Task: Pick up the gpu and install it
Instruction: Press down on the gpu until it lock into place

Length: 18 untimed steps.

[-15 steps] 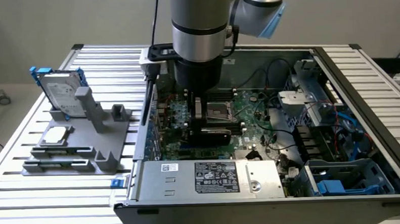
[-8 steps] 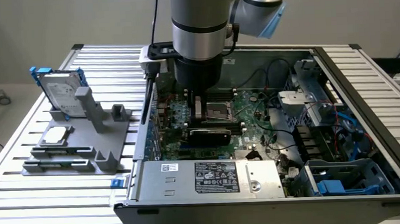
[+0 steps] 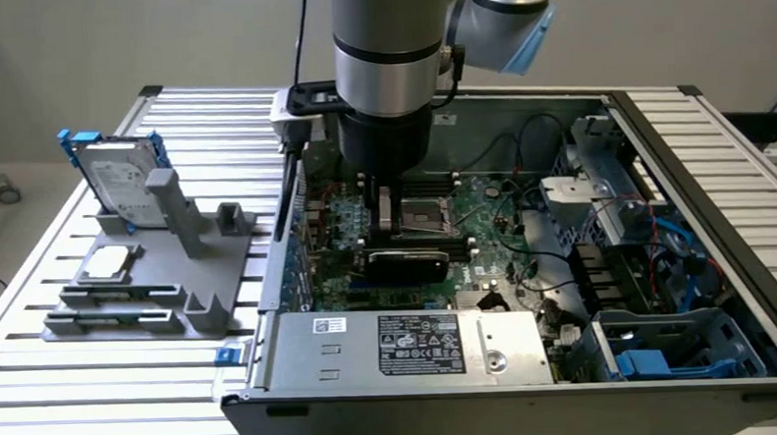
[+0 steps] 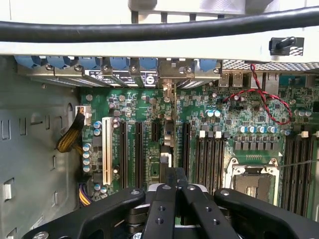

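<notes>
Small black-shrouded gpu card point(image 3: 405, 265) in its slot, black gripper point(image 3: 404, 248) shut empty above it, low over green motherboard point(image 3: 494, 234) inside open grey computer case point(image 3: 408, 346). Beyond on slatted metal tabletop point(image 3: 55, 389): grey holder rack point(image 3: 143, 287), silver blue-framed hard drive point(image 3: 119, 185) upright.

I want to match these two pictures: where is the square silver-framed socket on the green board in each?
Exterior view: the square silver-framed socket sits mid-case, just behind the black-shrouded gpu card.
Wrist view: the socket lies beside the black memory slots.
Shared landmark: the green motherboard.
</notes>
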{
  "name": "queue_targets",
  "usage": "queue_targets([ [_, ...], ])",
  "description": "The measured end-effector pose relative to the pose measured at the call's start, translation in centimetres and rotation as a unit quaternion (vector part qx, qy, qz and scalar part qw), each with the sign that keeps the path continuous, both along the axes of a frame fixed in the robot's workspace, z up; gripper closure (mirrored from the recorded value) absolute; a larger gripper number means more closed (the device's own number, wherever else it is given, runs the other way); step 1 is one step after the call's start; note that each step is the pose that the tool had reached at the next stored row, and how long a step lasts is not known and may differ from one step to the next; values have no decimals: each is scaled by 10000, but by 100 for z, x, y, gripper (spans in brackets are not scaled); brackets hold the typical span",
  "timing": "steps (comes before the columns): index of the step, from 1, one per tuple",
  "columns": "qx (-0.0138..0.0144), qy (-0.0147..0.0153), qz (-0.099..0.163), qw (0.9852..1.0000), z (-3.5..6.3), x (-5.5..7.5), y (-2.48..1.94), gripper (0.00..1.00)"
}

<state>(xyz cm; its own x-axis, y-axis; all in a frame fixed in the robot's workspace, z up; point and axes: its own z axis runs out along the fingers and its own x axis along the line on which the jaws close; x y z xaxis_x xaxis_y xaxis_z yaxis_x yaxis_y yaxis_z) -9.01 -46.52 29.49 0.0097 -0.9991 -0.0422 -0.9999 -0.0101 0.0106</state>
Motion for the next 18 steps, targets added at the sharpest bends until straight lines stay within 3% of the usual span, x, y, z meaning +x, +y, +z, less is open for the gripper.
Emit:
queue_targets([
  [11, -2, 1, 0, 10000, -1, -2, 1, 89],
  [18, -1, -18, 0, 10000, -120, -12, 47, 89],
])
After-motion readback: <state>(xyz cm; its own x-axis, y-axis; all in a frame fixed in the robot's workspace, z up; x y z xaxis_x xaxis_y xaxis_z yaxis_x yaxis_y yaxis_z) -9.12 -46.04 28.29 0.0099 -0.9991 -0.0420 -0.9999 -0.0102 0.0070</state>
